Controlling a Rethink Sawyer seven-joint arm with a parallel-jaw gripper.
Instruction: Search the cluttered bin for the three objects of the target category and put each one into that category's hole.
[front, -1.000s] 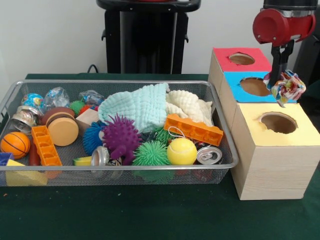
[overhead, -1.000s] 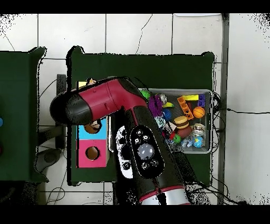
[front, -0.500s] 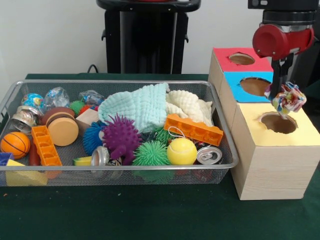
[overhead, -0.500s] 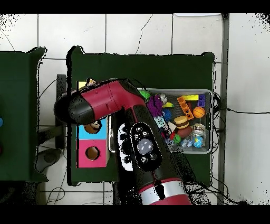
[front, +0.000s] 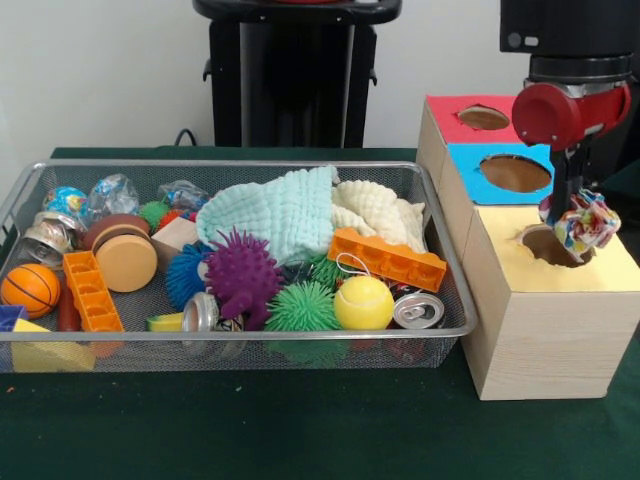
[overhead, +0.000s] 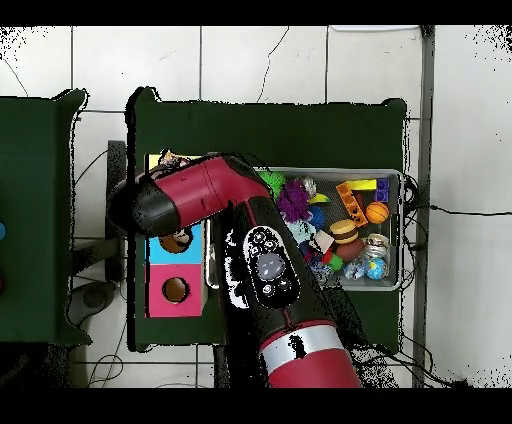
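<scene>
My gripper (front: 573, 212) is shut on a crumpled multicoloured cloth (front: 590, 224). It hangs right above the round hole (front: 553, 246) in the yellow box (front: 560, 285), and the cloth's lower edge is level with the hole's rim. Behind the yellow box stand a blue box (front: 510, 172) and a red box (front: 480, 118), each with its own hole. In the overhead view the arm (overhead: 200, 195) covers most of the yellow box, and only a bit of the cloth (overhead: 170, 159) shows at the yellow end.
A wire mesh bin (front: 240, 340) left of the boxes holds a teal cloth (front: 280, 210), a cream cloth (front: 378, 205), an orange brick (front: 385, 258), a tennis ball (front: 363, 302), a can (front: 418, 310), spiky balls (front: 243, 275) and a small basketball (front: 30, 288).
The gripper has carried the cloth down to the yellow box's hole. The bin's contents have not moved.
</scene>
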